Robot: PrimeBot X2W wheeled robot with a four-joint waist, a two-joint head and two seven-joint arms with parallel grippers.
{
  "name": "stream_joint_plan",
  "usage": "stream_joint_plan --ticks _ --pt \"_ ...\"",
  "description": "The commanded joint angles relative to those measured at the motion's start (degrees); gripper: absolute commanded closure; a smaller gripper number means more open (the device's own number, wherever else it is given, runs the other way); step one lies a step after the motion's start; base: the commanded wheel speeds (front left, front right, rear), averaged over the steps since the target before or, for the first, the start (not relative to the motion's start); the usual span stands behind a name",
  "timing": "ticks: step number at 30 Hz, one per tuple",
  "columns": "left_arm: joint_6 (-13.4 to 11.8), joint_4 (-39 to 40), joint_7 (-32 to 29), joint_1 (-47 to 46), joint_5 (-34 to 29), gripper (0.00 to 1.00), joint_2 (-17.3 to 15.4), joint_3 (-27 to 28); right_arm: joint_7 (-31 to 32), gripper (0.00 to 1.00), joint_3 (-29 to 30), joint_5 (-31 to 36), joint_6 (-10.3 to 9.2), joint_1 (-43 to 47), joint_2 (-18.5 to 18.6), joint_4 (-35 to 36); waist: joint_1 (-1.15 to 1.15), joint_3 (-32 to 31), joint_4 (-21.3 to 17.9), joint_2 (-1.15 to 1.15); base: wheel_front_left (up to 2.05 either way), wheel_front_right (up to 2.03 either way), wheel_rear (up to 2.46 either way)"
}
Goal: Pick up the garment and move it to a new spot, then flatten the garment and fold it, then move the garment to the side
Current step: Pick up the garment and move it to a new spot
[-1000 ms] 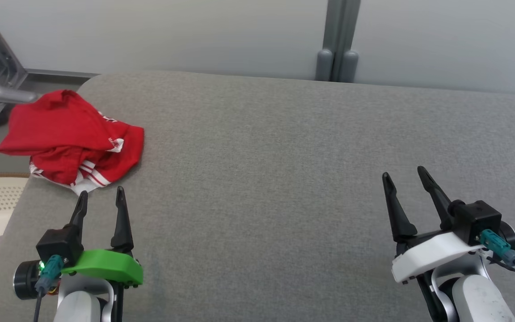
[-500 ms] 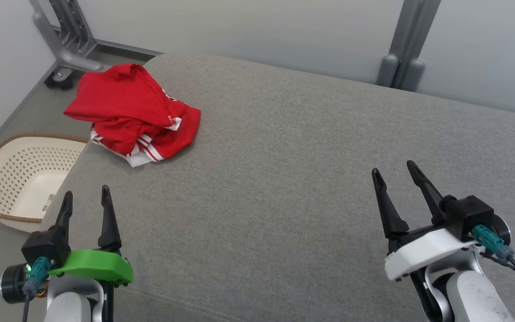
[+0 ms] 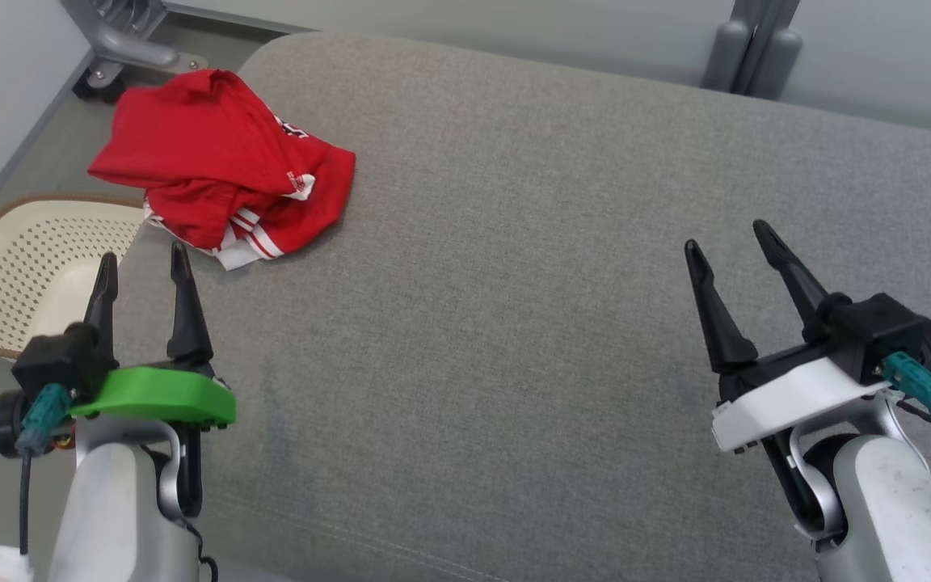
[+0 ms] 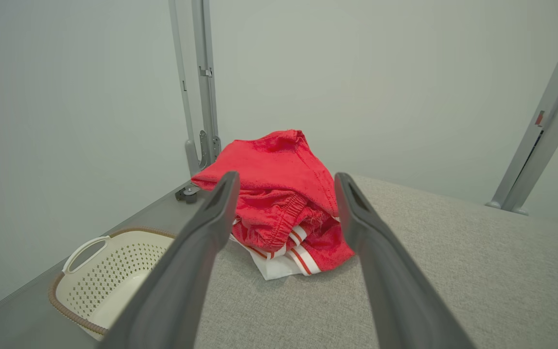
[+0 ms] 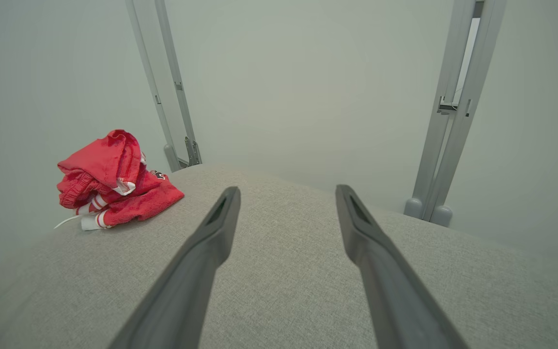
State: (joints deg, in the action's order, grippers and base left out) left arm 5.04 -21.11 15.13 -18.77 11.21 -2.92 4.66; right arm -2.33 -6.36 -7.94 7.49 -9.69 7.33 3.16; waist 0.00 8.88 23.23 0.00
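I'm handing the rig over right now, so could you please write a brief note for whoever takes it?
Left gripper: open, empty, just short of the crumpled red garment with white stripes.
Right gripper: open, empty, over bare grey fabric surface.
Garment: far left corner of that surface, beside the cream perforated basket on the floor.
Done: nothing. Left: pick up, move, flatten, fold, set aside.

Illegibly small white print (image 3: 284, 128) on the red garment (image 3: 191, 153); basket (image 3: 21, 259) partly behind the left claw (image 3: 143, 252).

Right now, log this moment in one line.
phase: pre-grasp | red shorts: bunched, untouched | left gripper: open, empty | right gripper: open, empty
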Motion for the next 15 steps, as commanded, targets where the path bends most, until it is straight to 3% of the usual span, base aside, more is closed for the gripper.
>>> stream_joint_plan --ticks 1,9,15 --pt "0.1 -1.0 0.0 -2.7 0.7 0.0 0.0 0.0 0.4 0.0 -0.1 0.2 0.0 -1.6 0.9 0.8 0.0 5.9 -1.8 0.0 0.0 0.0 0.0" --pt "1.4 -16.7 -0.5 -17.1 2.1 0.0 -2.8 -0.2 2.2 0.0 -0.6 0.7 0.0 -6.0 3.7 3.2 0.0 14.4 -5.0 0.0 0.0 0.0 0.0" --pt "1.9 -30.2 -3.8 -27.6 4.5 0.0 -7.5 1.1 2.5 0.0 -0.5 0.9 0.0 -8.0 4.8 4.2 0.0 18.9 -7.4 0.0 0.0 0.0 0.0"
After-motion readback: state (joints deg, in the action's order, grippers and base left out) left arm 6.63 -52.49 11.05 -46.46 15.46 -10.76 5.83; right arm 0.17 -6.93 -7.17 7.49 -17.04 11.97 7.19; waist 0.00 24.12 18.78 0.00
